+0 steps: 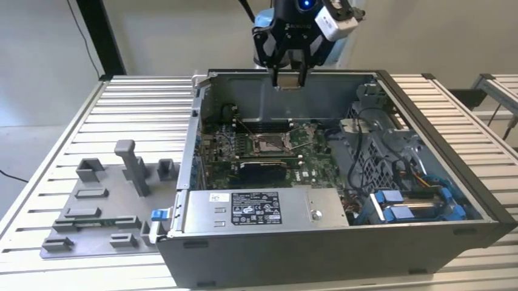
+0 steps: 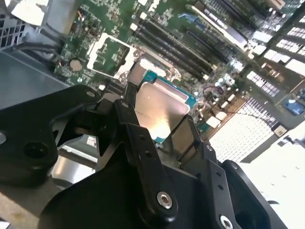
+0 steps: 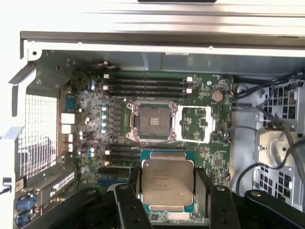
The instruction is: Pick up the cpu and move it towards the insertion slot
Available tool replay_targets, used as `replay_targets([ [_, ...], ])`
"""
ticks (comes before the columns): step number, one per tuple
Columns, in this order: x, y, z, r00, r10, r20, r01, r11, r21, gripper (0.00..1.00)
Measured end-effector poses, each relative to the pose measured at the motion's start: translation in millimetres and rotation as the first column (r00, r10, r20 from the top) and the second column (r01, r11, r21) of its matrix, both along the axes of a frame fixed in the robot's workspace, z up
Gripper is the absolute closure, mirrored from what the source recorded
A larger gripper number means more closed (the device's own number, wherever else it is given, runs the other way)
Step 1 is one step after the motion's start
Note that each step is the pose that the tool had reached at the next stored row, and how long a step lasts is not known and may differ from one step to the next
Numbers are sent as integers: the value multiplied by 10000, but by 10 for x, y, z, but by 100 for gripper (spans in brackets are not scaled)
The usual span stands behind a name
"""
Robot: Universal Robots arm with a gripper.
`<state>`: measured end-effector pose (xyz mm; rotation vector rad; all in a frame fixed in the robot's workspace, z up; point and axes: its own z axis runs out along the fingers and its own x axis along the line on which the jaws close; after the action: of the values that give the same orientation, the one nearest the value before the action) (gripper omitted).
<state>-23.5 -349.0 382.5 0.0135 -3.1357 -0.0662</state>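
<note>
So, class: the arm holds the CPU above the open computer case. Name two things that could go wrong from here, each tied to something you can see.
1. The gripper pinches the cpu only by its thin edges. It could slip or tilt and drop onto the motherboard.

2. The insertion slot is barely larger than the chip, and its open frame lies right beside it. A small misalignment could land the chip crooked or on that frame.

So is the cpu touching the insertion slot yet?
Apart. In the first wrist view the cpu sits in the gripper, with black memory slots between it and the insertion slot.
</note>
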Motion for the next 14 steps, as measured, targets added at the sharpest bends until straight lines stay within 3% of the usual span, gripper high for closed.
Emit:
replay_targets([
  [4, -2, 176, -7, 10000, 0, 1, 0, 10000, -10, 100],
  [5, -5, 201, -9, 10000, -1, 3, 1, 10000, -12, 100],
  [9, -49, 215, -24, 10000, -1, 39, 1, 10000, -11, 100],
  [14, -111, 296, -33, 10000, -17, 39, 17, 10000, -12, 100],
])
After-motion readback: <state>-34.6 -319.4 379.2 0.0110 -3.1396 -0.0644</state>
